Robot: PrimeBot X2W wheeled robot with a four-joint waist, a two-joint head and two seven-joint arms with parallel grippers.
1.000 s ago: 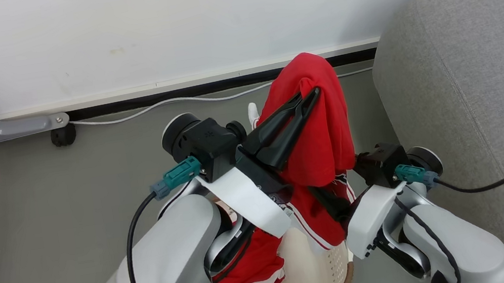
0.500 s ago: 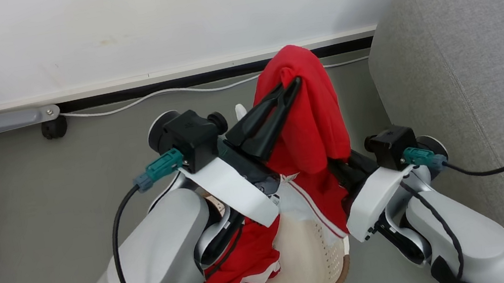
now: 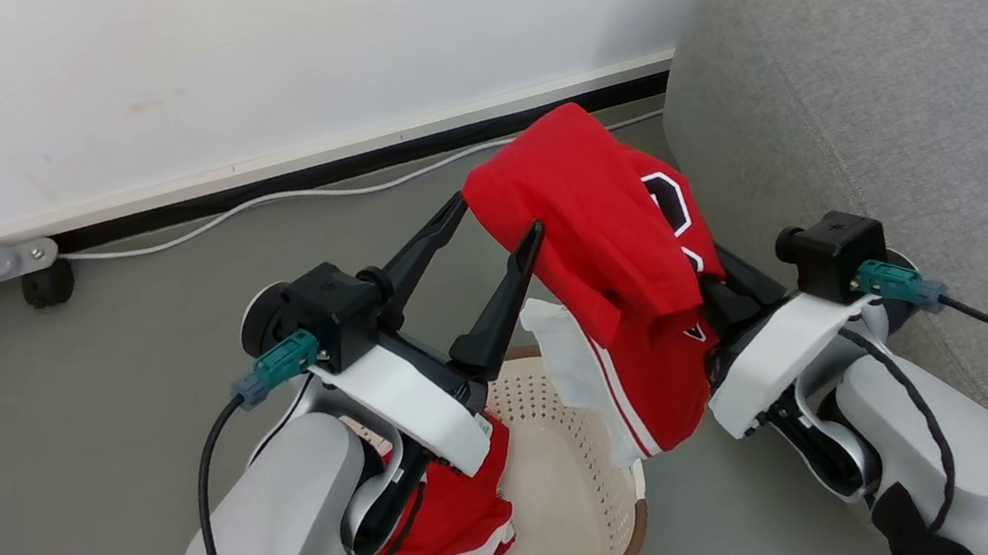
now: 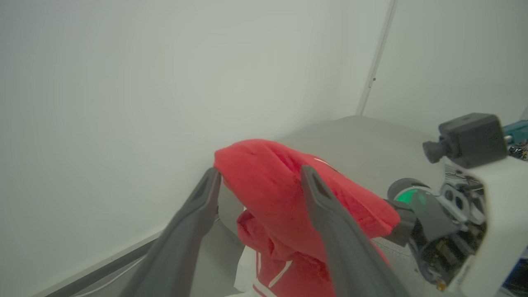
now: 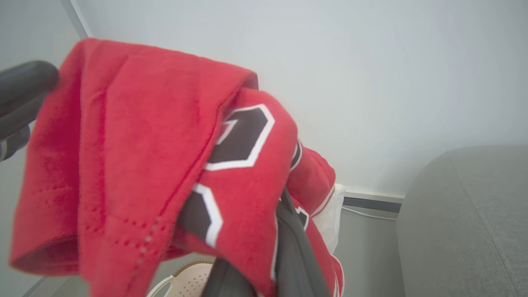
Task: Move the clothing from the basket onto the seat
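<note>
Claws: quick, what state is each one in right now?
Left claw: open, gripping nothing.
Right claw: closed on the red jersey.

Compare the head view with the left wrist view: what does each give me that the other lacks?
Head view adds the basket and the second garment lying in it. Left wrist view adds a green light on the right arm's wrist. Both show the lifted garment and the left gripper, jaws apart, touching the fabric.
</note>
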